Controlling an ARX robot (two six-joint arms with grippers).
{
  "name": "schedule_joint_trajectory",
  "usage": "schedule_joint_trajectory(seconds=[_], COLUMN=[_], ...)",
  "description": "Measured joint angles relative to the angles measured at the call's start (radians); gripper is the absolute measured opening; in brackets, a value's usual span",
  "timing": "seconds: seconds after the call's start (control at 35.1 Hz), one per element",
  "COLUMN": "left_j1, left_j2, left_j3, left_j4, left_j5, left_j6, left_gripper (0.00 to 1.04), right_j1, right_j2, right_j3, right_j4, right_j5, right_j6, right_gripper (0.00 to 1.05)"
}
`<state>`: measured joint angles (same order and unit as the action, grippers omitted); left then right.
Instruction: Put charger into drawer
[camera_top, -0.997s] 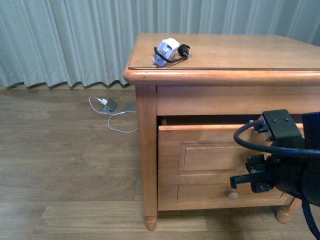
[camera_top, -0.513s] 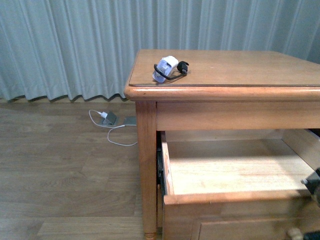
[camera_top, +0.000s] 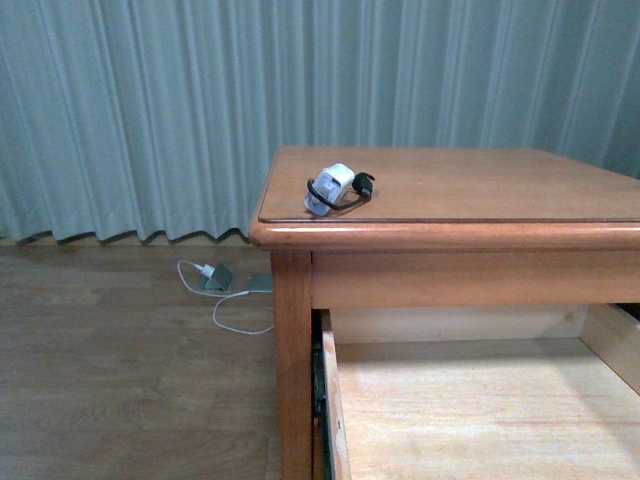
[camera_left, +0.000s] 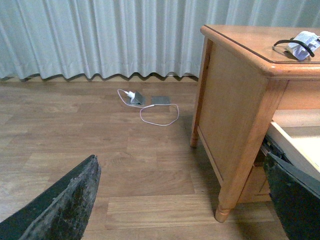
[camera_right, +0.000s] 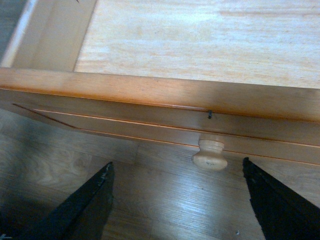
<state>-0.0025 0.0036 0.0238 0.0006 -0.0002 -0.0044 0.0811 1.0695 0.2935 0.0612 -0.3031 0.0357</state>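
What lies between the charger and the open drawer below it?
In the front view, only the table's rounded top edge and the front rail beneath it lie between the charger and the drawer.

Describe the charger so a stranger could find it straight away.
Look at the wooden table before the grey curtain. On its top, near the front left corner, lies the charger: a small white block wrapped in black cable. The other plug, on the floor, has a white cable.
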Motion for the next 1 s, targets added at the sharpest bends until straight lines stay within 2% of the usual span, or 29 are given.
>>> schedule_joint_trajectory(seconds=[0.06, 0.2, 0.34, 0.51, 0.68, 0.77, 0.83, 0.88, 1.0], left_j1=[0.0, 0.0, 0.0, 0.0, 0.0, 0.0, 0.0, 0.0, 0.0], left_j2=[0.0, 0.0, 0.0, 0.0, 0.0, 0.0, 0.0, 0.0, 0.0], left_j3=[0.0, 0.0, 0.0, 0.0, 0.0, 0.0, 0.0, 0.0, 0.0], left_j4=[0.0, 0.0, 0.0, 0.0, 0.0, 0.0, 0.0, 0.0, 0.0], left_j5=[0.0, 0.0, 0.0, 0.0, 0.0, -0.002, -0.001, 0.0, 0.0], left_j6=[0.0, 0.0, 0.0, 0.0, 0.0, 0.0, 0.0, 0.0, 0.0], left_gripper=[0.98, 0.98, 0.98, 0.98, 0.98, 0.98, 0.98, 0.98, 0.98], right_j1=[-0.028, -0.099, -0.158, -0.219, -0.223, -0.116, -0.093, -0.089, -0.085], right_j2=[-0.1, -0.307, -0.424, -0.536, -0.549, -0.644, -0.679, -0.698, -0.735], right_j3=[0.001, 0.013, 0.021, 0.018, 0.017, -0.137, -0.177, -0.186, -0.212], right_j4=[-0.074, -0.225, -0.305, -0.302, -0.3, 0.045, 0.155, 0.192, 0.192], right_j5=[-0.032, -0.103, -0.146, -0.163, -0.165, 0.161, 0.258, 0.292, 0.301], right_j6=[0.006, 0.013, 0.015, 0.027, 0.032, -0.004, -0.015, -0.021, -0.028], right_gripper=[0.98, 0.96, 0.96, 0.96, 0.96, 0.79, 0.7, 0.63, 0.4])
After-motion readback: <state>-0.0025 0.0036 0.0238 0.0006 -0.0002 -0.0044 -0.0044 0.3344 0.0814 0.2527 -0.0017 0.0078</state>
